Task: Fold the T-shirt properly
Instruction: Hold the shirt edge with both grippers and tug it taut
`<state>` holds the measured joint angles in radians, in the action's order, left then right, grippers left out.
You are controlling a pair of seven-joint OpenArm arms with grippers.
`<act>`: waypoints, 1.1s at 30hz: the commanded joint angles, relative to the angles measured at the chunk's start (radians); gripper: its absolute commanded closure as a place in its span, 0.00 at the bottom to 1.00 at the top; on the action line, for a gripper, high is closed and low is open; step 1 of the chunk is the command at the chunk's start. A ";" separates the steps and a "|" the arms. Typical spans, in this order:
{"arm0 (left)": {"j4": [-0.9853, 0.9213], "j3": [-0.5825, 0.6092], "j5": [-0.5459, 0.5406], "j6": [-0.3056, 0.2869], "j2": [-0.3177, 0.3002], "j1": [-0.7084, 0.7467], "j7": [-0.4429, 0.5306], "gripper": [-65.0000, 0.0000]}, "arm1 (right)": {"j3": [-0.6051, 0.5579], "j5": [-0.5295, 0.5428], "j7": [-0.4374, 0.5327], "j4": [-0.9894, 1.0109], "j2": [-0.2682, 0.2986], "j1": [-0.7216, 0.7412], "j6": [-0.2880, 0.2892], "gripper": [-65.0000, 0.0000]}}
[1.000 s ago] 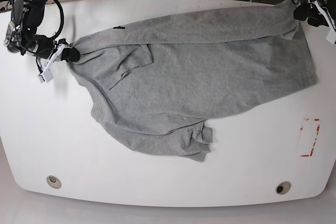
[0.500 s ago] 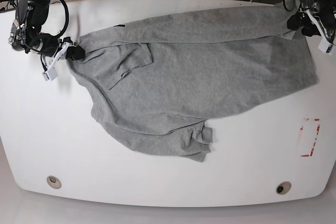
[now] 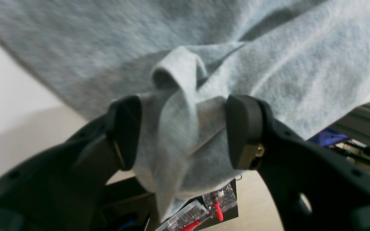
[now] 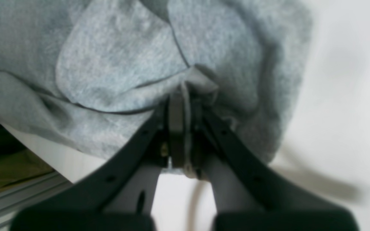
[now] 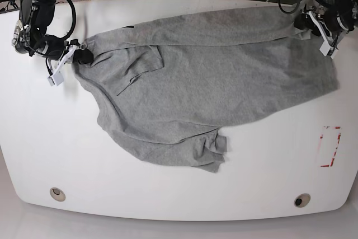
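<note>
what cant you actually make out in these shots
- Chest lettering on the heather-grey cotton T-shirt: base view shows plain grey; a black fleck peeks at the top fold.
- Right gripper: wrist view blurred; how much cloth its shut jaws pinch is unclear.
- Left gripper: fabric bunches between wide jaws; whether the pads press it is unclear.
- Both arms' upper parts: cut off by the base view's top edge.

Grey T-shirt spread crumpled across table, upper edge folded over.

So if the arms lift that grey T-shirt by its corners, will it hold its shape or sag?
Probably sag: the T-shirt already lies creased and bunches into soft folds at both grippers. It looks light and thin, and may slip from the left gripper, whose jaws stand apart.
</note>
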<state>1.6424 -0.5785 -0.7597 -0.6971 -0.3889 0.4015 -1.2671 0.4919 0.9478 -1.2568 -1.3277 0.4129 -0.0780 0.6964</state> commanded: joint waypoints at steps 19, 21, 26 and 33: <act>0.017 -0.212 -0.011 -0.001 0.009 0.006 -0.072 0.90 | 0.006 0.020 0.012 -0.016 0.025 0.007 0.002 1.00; 0.018 -0.212 -0.011 -0.001 -0.006 0.014 -0.072 0.90 | 0.003 0.020 0.012 -0.016 0.025 0.007 0.002 1.00; 0.014 -0.216 -0.011 -0.001 -0.048 0.038 -0.070 0.78 | 0.001 0.020 0.012 -0.016 0.025 0.007 0.002 1.00; 0.011 -0.217 -0.005 -0.001 -0.078 0.035 -0.066 0.57 | 0.000 0.020 0.010 -0.016 0.027 0.007 0.002 1.00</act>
<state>1.6421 -0.7853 -0.7601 -0.6968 -0.4244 0.4347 -1.3418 0.4858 0.9474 -1.2587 -1.3277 0.4152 -0.0814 0.6964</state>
